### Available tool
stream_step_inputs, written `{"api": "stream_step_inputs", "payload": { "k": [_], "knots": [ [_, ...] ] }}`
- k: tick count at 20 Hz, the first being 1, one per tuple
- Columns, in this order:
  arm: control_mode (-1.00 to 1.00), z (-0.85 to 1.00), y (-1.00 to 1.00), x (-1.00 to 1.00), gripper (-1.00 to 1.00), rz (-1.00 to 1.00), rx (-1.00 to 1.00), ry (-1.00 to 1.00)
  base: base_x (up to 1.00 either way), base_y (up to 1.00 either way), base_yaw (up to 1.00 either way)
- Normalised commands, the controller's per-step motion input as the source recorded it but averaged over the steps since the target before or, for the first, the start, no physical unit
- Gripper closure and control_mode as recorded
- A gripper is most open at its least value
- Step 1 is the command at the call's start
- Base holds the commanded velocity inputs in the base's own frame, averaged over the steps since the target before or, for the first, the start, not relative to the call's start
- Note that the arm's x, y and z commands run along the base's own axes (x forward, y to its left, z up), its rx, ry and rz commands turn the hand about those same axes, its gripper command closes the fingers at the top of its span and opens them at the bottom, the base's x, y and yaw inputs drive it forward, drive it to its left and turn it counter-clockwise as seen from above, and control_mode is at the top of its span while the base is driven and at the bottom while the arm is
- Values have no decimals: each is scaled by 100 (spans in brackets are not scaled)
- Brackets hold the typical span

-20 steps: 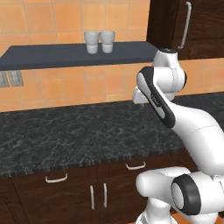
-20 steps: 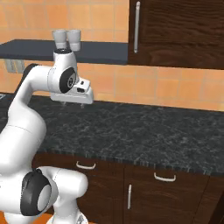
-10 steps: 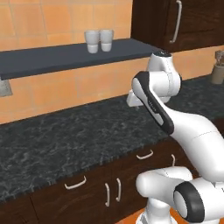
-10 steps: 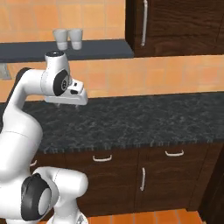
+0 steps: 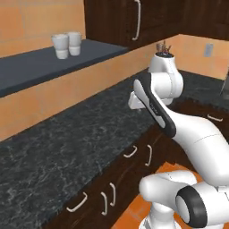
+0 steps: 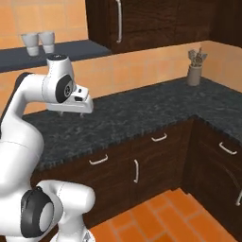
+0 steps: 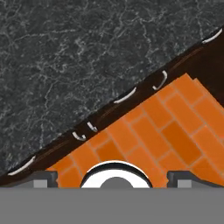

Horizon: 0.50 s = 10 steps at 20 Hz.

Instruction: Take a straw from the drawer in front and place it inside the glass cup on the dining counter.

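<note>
I am holding my pincer (image 7: 112, 178) spread wide and empty, hovering above the front edge of the black granite counter (image 5: 67, 147), looking down on its drawers (image 7: 127, 97) and the orange floor (image 7: 166, 131). My guess is that it hangs high to keep clear while the base is turning. The straw isn't visible; I judge it is lying inside one of the closed dark-wood drawers with short silver handles (image 6: 98, 160). White cups (image 6: 38, 42) are standing on the shelf (image 5: 40, 67).
</note>
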Motion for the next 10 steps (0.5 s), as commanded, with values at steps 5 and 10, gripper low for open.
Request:
{"api": "stream_step_inputs", "payload": {
  "k": [5,10],
  "knots": [
    [100,0,0,0,-100,0,0,0,0,69,-65],
    [100,0,0,0,-100,0,0,0,-6,70,-62]
  ]
}}
